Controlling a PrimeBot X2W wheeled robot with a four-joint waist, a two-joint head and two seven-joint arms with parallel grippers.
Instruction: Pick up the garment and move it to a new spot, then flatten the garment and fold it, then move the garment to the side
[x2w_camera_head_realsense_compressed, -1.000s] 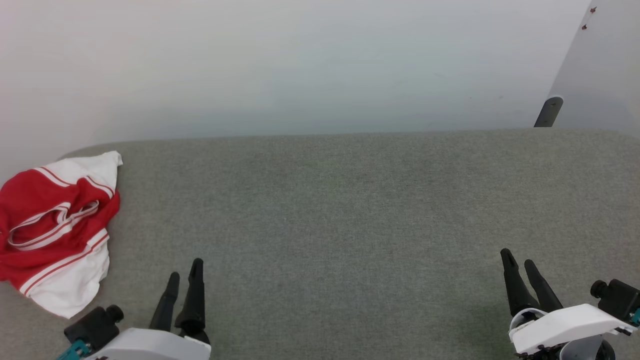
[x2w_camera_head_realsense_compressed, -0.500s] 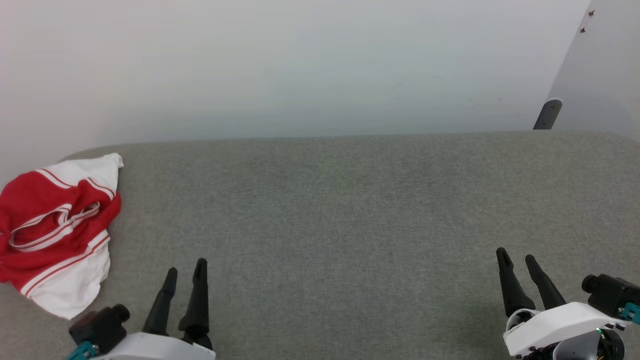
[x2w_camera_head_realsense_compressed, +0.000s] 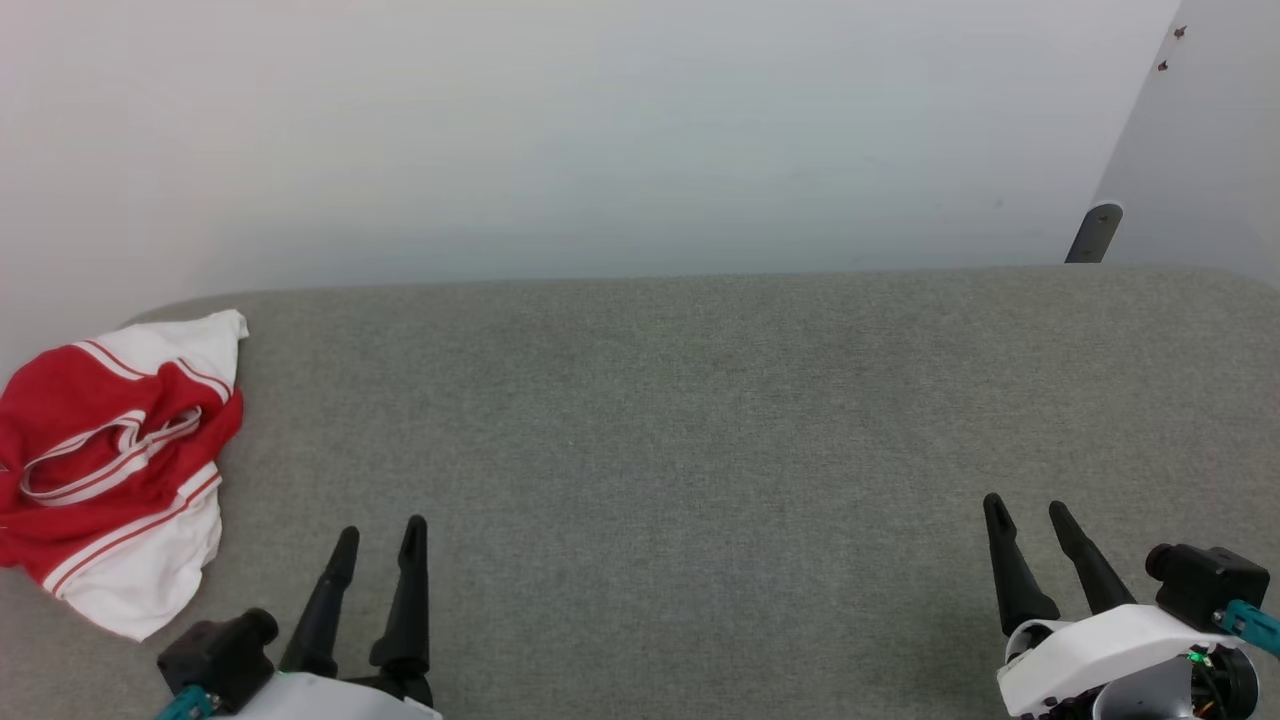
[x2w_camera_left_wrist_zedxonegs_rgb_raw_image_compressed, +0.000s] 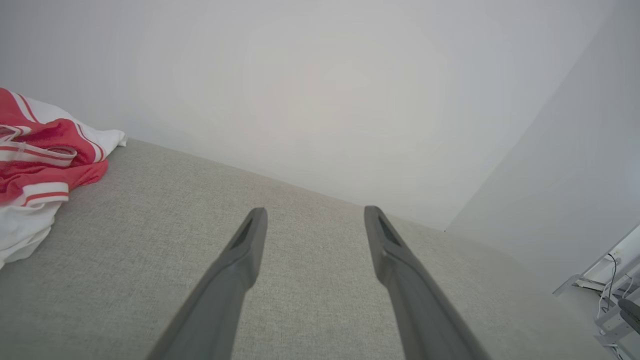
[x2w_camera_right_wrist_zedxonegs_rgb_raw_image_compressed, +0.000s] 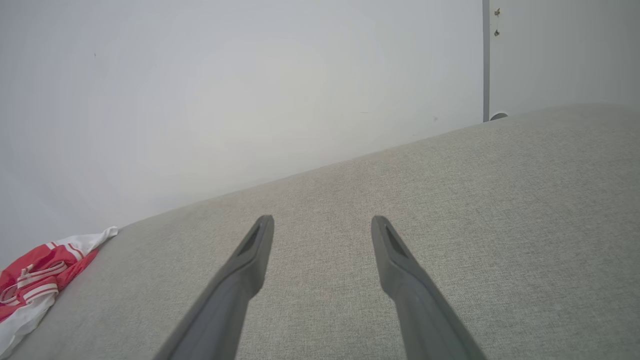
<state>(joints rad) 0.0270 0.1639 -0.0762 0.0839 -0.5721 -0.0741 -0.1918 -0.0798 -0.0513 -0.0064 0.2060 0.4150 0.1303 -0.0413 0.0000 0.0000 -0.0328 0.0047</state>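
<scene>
At far left, the garment (x2w_camera_head_realsense_compressed: 95, 400) lies bunched; long axis near-to-far.

Garment (x2w_camera_head_realsense_compressed: 110, 470): a red shirt with white panels and red-and-white striped trim, lying crumpled in a loose heap at the left end of the grey fabric surface (x2w_camera_head_realsense_compressed: 700, 450), near its far-left corner. A striped band loops across the red middle. 1 white panel rises to a point on the far side, and another spreads flat on the near side. Folds overlap, so the shirt's outline cannot be told.
</scene>
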